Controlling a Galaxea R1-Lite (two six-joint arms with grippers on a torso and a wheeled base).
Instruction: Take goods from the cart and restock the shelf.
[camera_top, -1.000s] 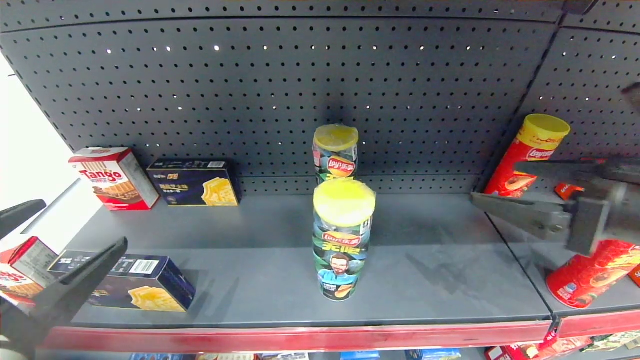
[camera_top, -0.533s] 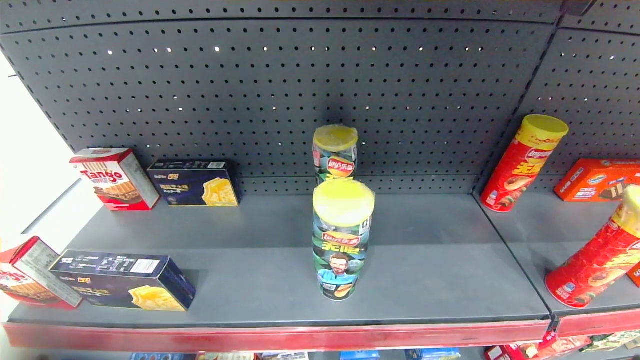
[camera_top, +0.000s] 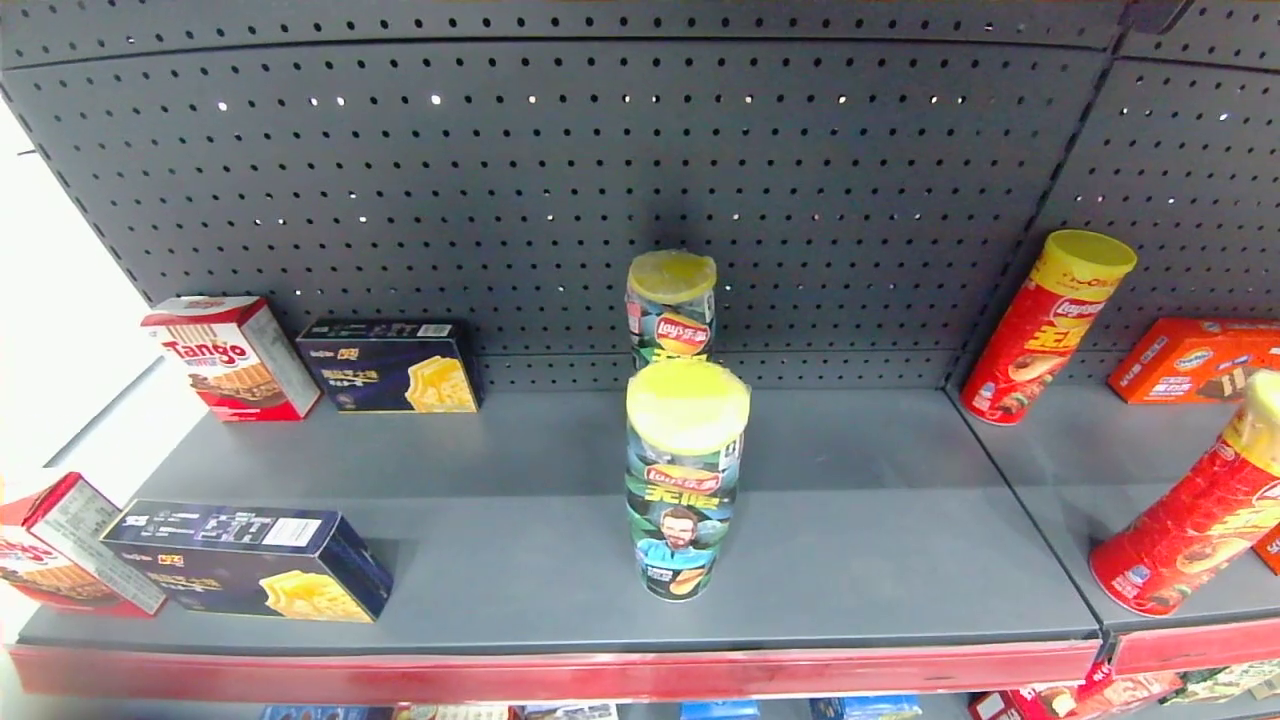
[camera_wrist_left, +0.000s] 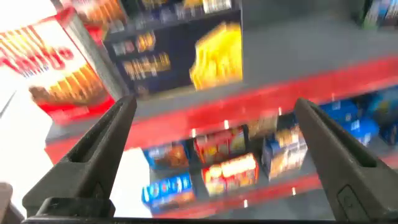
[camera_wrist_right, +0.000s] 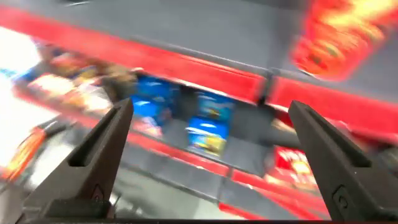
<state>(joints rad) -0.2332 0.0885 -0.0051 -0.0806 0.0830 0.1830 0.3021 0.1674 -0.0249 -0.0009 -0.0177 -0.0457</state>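
Note:
Two green chip cans with yellow lids stand upright mid-shelf, one (camera_top: 686, 478) in front of the other (camera_top: 671, 305). The grey shelf (camera_top: 880, 520) has a red front lip. My left gripper (camera_wrist_left: 214, 104) is open and empty, in front of the shelf's red lip (camera_wrist_left: 261, 99), below the navy cracker box (camera_wrist_left: 174, 59) and the red wafer box (camera_wrist_left: 46, 65). My right gripper (camera_wrist_right: 211, 107) is also open and empty, facing the red lip (camera_wrist_right: 186, 62) beneath a red chip can (camera_wrist_right: 342, 34).
At the shelf's left are a red wafer box (camera_top: 228, 355) and navy box (camera_top: 392, 365) at the back, with another navy box (camera_top: 250, 562) and red box (camera_top: 60, 545) in front. Red cans (camera_top: 1055, 320) (camera_top: 1190, 530) and an orange box (camera_top: 1190, 358) fill the right bay. Blue packs (camera_wrist_right: 211, 118) sit on the lower shelf.
Both grippers, which hung in front of the shelf at the left and right a second ago, have drawn back out of the head view. The goods on the shelf have not moved.

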